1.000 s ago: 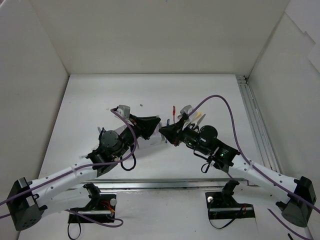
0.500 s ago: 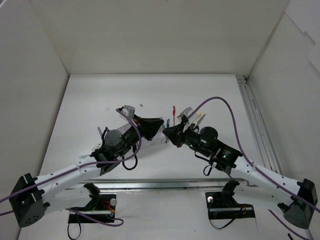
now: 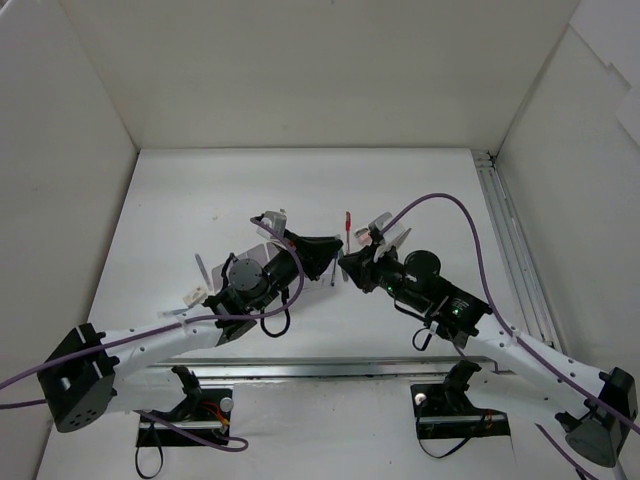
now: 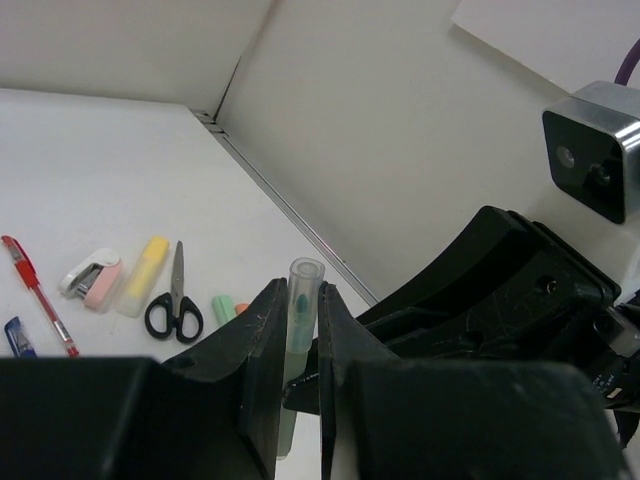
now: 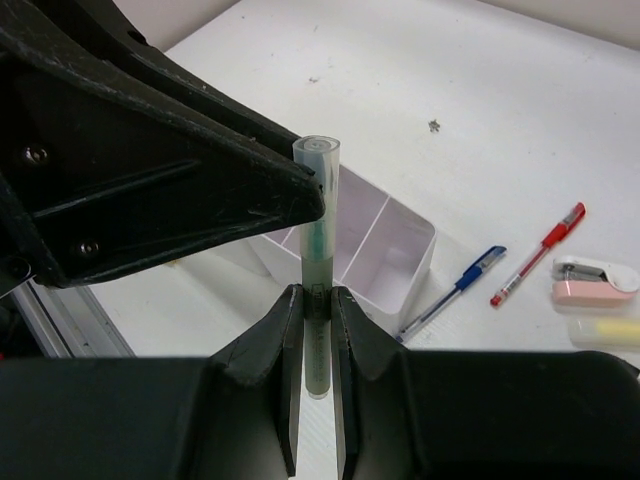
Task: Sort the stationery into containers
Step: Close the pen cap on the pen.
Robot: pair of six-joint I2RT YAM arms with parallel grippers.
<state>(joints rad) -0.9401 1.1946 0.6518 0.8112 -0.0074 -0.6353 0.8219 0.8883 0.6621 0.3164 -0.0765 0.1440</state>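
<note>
Between the fingers of the right gripper (image 5: 315,300) a pale green marker (image 5: 319,200) stands upright, pinched tight at its lower part. The left gripper (image 4: 297,300) is clamped on the same marker higher up, just under its clear cap end. Right behind the marker sits the white organizer (image 5: 400,255). Beside it on the table (image 5: 480,100) lie a blue pen (image 5: 455,290) and a red pen (image 5: 540,250), and further out a yellow marker (image 4: 143,275) and black-handled scissors (image 4: 172,305).

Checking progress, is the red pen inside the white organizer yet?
No, the red pen lies flat beside the blue pen, outside the organizer.
</note>
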